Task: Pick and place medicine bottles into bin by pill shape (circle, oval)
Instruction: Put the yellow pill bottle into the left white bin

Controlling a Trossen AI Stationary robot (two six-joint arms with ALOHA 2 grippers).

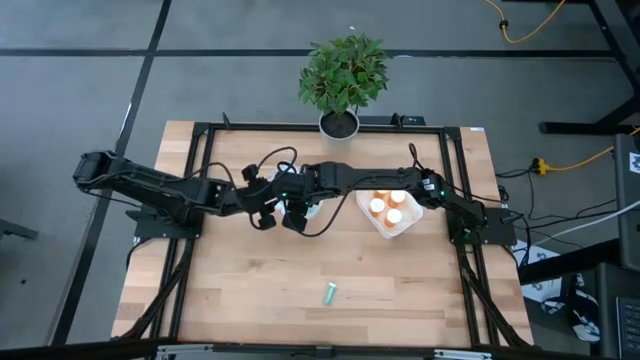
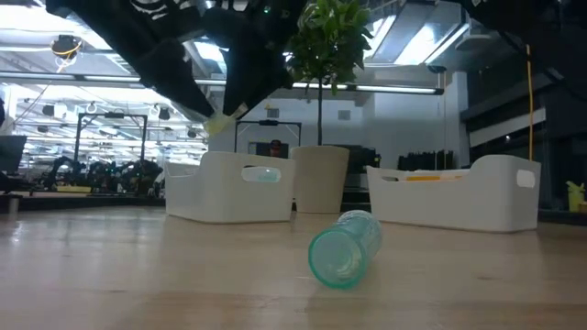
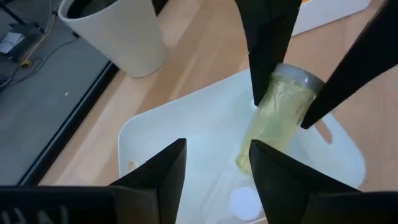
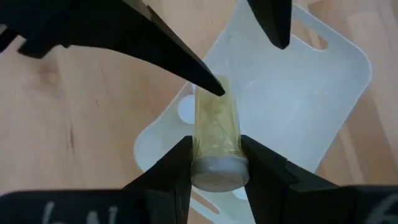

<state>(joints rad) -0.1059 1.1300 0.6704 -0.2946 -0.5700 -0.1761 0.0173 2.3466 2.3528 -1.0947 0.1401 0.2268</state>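
Note:
My right gripper [image 4: 216, 142] is shut on a yellow-green bottle [image 4: 214, 124] with a pale cap, above the left white bin [image 4: 298, 93]. My left gripper [image 3: 214, 149] is open right beside it, its fingers at the bottle's far end [image 3: 249, 158]. Both grippers meet at the table's middle, the left one [image 1: 265, 218] and the right one [image 1: 295, 215]. A teal bottle [image 1: 329, 293] lies on its side on the wood near the front edge. The right bin [image 1: 372, 228] holds orange bottles [image 1: 377, 206] standing upright, white caps up. My right gripper pinches the yellow-green bottle at its cap end [image 4: 214, 167] between its two fingers, which come slanting down from the table's right. The bottle sticks out past the fingertips, tilted, lifted clear above the left bin. My left gripper has one fingertip [image 4: 214, 87] at the bottle's far end; I cannot tell whether it touches.
A round white cap [image 3: 244, 200] shows inside the left bin. A potted plant [image 1: 343, 75] stands at the table's far edge, its pot [image 3: 115, 34] close behind the bin. Bare wood lies around the teal bottle [image 2: 344, 249].

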